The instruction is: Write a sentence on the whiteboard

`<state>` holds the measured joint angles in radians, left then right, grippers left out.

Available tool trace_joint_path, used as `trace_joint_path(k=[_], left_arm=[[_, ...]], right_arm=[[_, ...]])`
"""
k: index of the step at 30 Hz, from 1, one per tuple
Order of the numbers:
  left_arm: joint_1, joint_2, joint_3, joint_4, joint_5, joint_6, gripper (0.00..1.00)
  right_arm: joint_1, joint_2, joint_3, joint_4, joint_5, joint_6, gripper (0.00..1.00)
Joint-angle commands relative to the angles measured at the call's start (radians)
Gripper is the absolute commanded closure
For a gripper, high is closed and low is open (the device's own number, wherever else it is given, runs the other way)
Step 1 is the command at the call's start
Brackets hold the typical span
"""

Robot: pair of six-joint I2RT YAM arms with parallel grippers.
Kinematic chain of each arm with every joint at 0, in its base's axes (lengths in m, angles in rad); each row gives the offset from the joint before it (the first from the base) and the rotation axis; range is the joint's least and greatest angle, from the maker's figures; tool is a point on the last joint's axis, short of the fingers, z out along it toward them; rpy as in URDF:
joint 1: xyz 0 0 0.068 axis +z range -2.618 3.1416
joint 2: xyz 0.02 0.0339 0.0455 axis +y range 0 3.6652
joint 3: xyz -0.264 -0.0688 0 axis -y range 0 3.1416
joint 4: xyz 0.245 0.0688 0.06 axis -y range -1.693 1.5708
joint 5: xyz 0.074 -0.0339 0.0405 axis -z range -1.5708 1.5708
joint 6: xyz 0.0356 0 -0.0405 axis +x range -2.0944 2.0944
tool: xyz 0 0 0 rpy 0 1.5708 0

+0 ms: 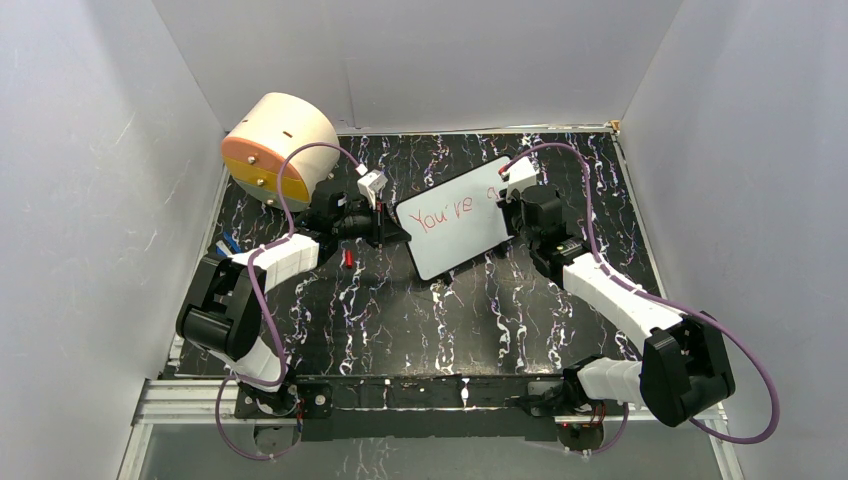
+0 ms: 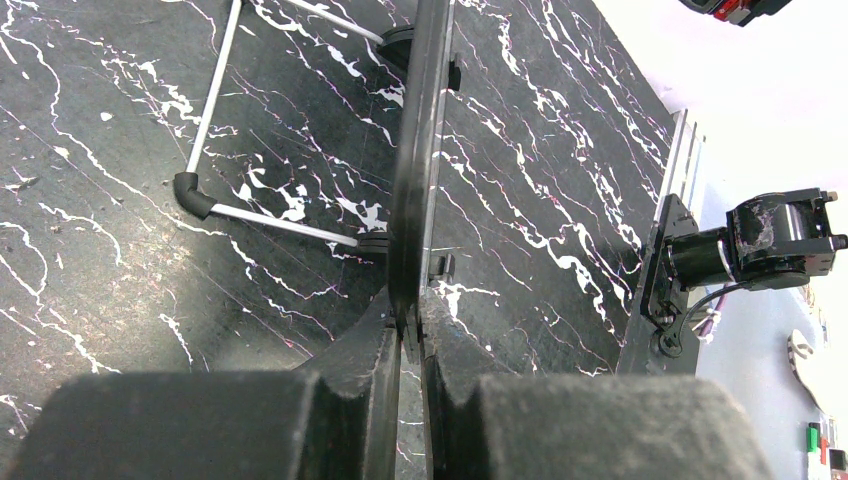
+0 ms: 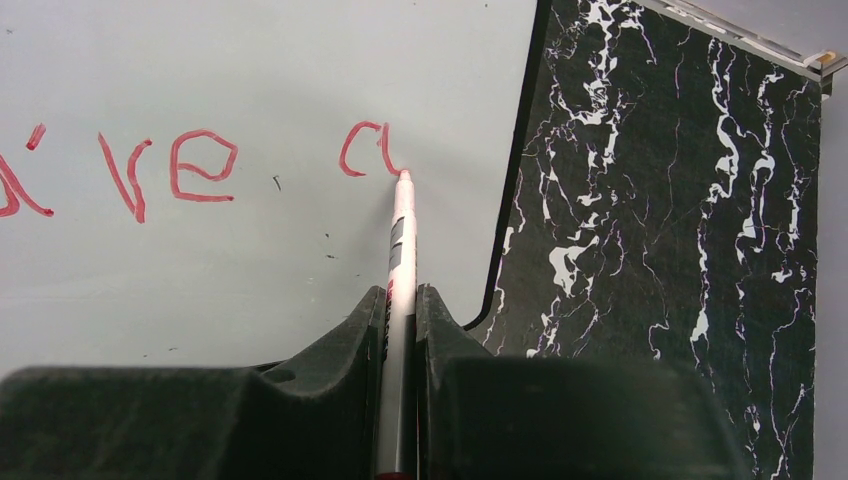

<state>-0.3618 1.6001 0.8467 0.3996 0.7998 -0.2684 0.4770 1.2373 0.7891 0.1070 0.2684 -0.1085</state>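
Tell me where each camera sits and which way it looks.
Top external: above and behind, looking down on the table; left arm and right arm show.
Left wrist: on the left arm, looking along the left gripper, shut on the edge of the whiteboard.
Right wrist: on the right arm, looking along the right gripper, shut on a marker touching the sentence.
Shared: all three show the whiteboard.
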Motion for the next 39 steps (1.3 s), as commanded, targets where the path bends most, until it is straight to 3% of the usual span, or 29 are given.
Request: trace_joint_path(k=[1,11,39], left_arm=[[0.001,-0.022,0.01,-0.046,-0.014,0.032,1.0],[0.001,-0.02,0.014,-0.05,-0.017,0.031,1.0],[0.001,-0.023,0.012,-0.053,-0.01,0.033,1.0]], right_arm=[[-0.004,-0.036,-0.006,0.036,0.019,0.009,1.0],[-0.004,-0.09,-0.03,0.023,-0.039,0.029,1.0],[-0.004,-0.029,-0.021,0.055,-0.075,0.032,1.0]])
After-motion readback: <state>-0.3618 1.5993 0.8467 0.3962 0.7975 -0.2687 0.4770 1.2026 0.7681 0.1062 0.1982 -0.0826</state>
